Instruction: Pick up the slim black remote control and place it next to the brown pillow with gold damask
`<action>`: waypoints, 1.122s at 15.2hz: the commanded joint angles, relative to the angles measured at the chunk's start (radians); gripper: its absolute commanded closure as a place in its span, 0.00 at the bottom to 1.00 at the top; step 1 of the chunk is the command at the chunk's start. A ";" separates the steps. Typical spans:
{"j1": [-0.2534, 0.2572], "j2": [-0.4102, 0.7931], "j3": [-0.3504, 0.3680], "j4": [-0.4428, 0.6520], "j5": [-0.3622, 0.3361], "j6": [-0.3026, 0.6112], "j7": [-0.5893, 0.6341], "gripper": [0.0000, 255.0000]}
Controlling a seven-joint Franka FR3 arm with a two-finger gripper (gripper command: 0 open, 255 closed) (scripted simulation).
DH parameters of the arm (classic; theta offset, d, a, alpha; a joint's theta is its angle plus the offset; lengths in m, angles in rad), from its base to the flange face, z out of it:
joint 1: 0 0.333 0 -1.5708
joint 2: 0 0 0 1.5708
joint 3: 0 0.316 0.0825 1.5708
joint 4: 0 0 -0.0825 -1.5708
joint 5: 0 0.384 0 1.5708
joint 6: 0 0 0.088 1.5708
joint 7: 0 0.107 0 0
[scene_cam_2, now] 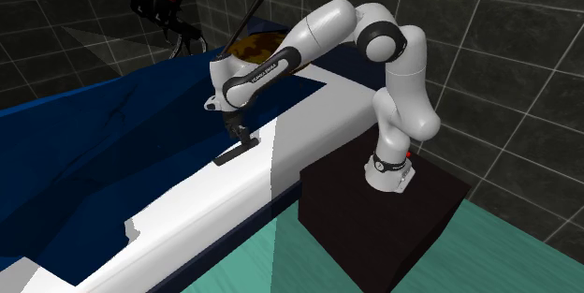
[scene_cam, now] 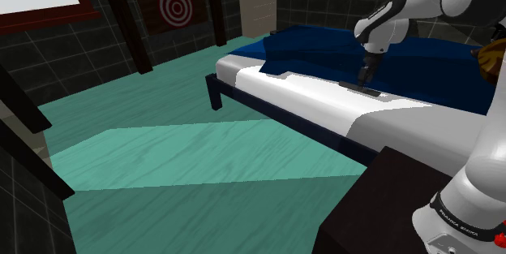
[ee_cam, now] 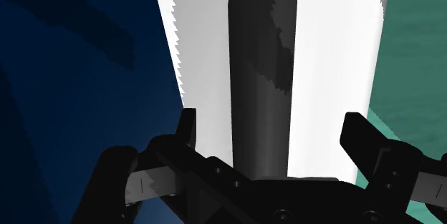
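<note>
Gripper (ee_cam: 270,126) hovering over the remote (ee_cam: 261,65), fingers apart.
We are straddling its narrow width on the white sheet (ee_cam: 329,79) for a clean pinch; the pillow (scene_cam: 490,56) is lying at the shoulder view's far right.

The white arm (scene_cam_2: 328,21) is raised upright from its base (scene_cam_2: 388,171), folded over at the dark upper joint and stretched out sideways. From there the forearm is slanted down to the wrist. The black end effector (scene_cam: 365,72) (scene_cam_2: 245,138) (ee_cam: 271,126) is pointed almost straight down at the low end of the reach, and in the wrist view its two fingers (ee_cam: 188,126) are seen spread wide apart, one at each side of the middle.
</note>
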 commanded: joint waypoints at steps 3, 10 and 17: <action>-0.005 0.026 0.009 -0.019 0.021 0.041 -0.015 0.00; -0.005 0.026 0.009 -0.019 0.020 0.041 -0.015 0.00; -0.005 0.024 0.008 -0.022 0.020 0.042 -0.015 1.00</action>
